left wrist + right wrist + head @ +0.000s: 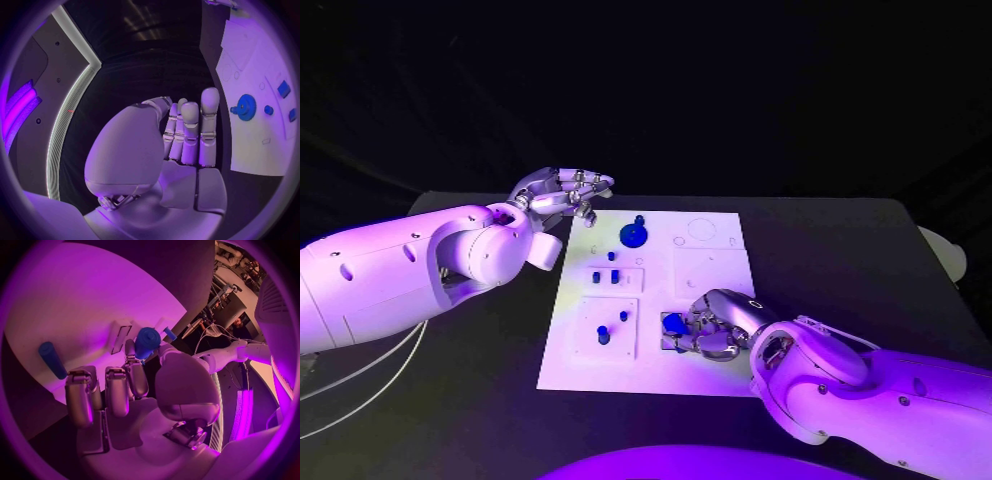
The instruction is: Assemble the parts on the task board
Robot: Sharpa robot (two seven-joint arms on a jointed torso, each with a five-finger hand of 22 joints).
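The board (711,262) is a flat white rectangular plate lying mid-table on a matte black table (862,260), its face marked with faint square outlines and small circles. Toward the board's 12 o'clock end stands a round, toothed blue gear (635,236) with a short stub at its centre; just below it, toward the centre, sit three small blocky blue pegs (606,273), and toward 7 o'clock two blue pins stand in a square panel. The left hand (564,193), glossy silver metal on a smooth white arm, hovers off the board's 11 o'clock corner, holding nothing; in its wrist view its fingers (189,131) lie straight and pressed side by side. The right hand (713,324) hovers over the board near 5 o'clock, fingers curled down around a rounded blue part (675,324); its wrist view shows the part (147,341) pinched at the fingertips beside a rectangular slot (121,338), with a blue cylinder (52,359) lying apart on the white surface. Beyond the table the room is dark.
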